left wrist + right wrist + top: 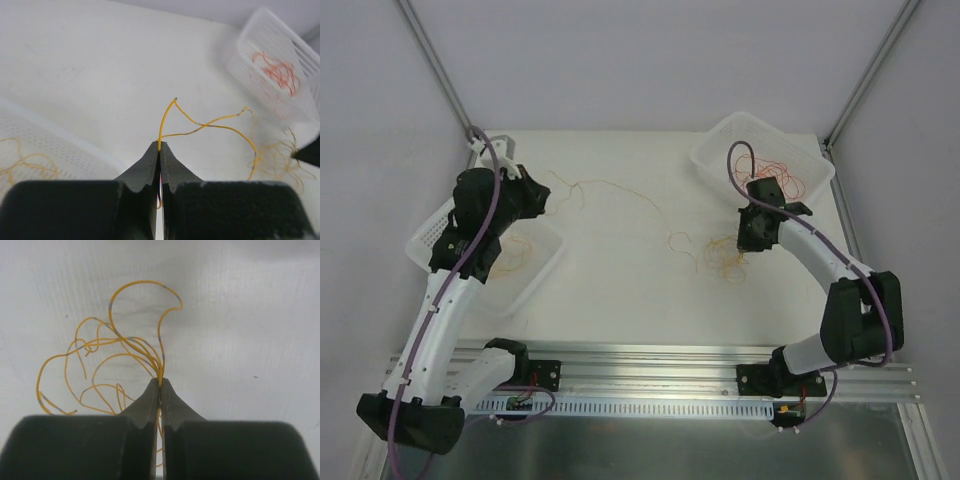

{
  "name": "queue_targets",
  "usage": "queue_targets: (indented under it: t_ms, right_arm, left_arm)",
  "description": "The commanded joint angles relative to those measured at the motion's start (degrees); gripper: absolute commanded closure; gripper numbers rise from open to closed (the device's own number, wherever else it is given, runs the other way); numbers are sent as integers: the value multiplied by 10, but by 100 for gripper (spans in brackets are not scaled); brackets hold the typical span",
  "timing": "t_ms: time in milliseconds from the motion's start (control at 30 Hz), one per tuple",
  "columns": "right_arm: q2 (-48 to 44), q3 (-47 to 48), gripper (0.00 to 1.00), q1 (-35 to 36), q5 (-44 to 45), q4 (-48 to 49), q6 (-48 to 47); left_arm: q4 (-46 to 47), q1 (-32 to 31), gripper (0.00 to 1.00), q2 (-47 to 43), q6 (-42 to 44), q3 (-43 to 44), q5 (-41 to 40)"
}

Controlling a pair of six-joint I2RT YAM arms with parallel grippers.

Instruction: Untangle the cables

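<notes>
Cables [152, 360]: thin yellow-orange tangled loops | left tool [159, 148] clamped on one strand | right tool [160, 383] clamped on several

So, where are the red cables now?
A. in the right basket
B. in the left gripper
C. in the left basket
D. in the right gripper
A: the red cables lie inside the right basket, while the left basket holds yellow cables.
</notes>
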Motion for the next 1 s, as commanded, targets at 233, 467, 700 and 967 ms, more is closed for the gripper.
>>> queue_targets:
  t_ms: [233,467,700,967]
  right_arm:
    - [-154,10,100,-97,-60,-90,56]
    - [-171,36,99,-97,-58,-111,46]
    - [-187,29,99,-95,-112,-94,34]
    - [-185,34,99,-81,-138,-79,35]
  left_arm:
    - [-64,143,100,23,-51,134,-182]
    - [-74,172,100,50,-18,187,-225]
    - [-78,177,100,52,6,147,-253]
    - [-81,203,100,56,-6,20,-263]
